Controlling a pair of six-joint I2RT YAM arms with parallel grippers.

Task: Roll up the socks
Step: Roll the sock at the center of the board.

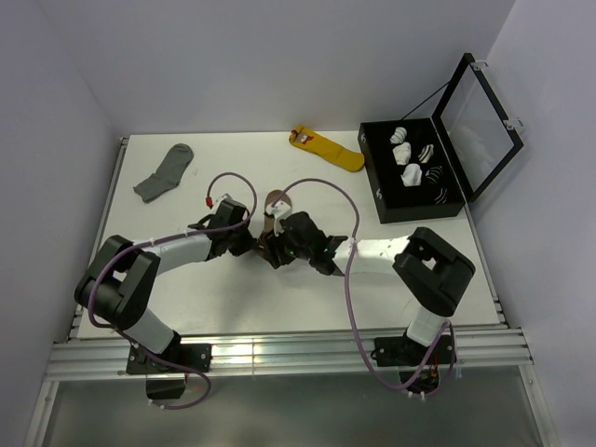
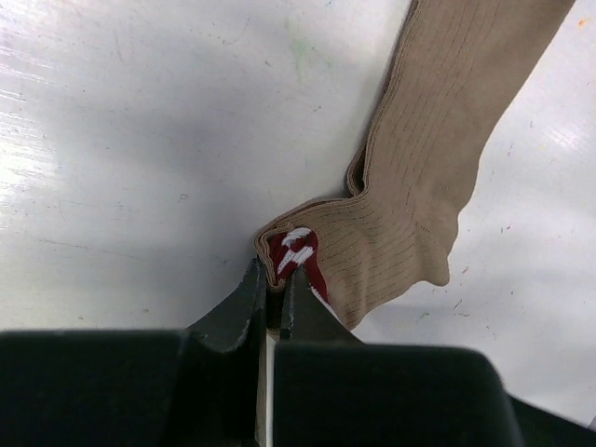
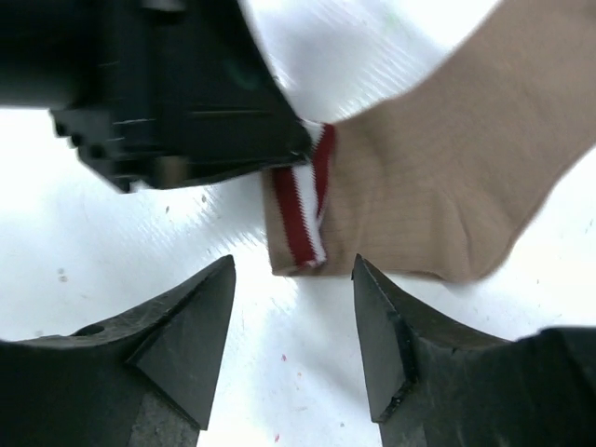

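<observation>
The tan-brown sock (image 2: pixel 438 158) with a dark red and white striped cuff (image 2: pixel 298 251) lies flat on the white table, mid-table between both arms in the top view (image 1: pixel 276 207). My left gripper (image 2: pixel 276 277) is shut on the folded cuff edge. My right gripper (image 3: pixel 293 270) is open, its jaws spread just short of the cuff (image 3: pixel 307 209), touching nothing. The sock's body (image 3: pixel 447 186) runs up and right in the right wrist view. In the top view the two grippers (image 1: pixel 250 240) (image 1: pixel 279 244) meet over the sock's near end.
A plain grey sock (image 1: pixel 166 173) lies at the back left. A yellow sock with a red tag (image 1: pixel 328 147) lies at the back centre. An open black case (image 1: pixel 410 172) holding rolled socks stands at the back right. The left gripper's body (image 3: pixel 177 93) fills the right wrist view's upper left.
</observation>
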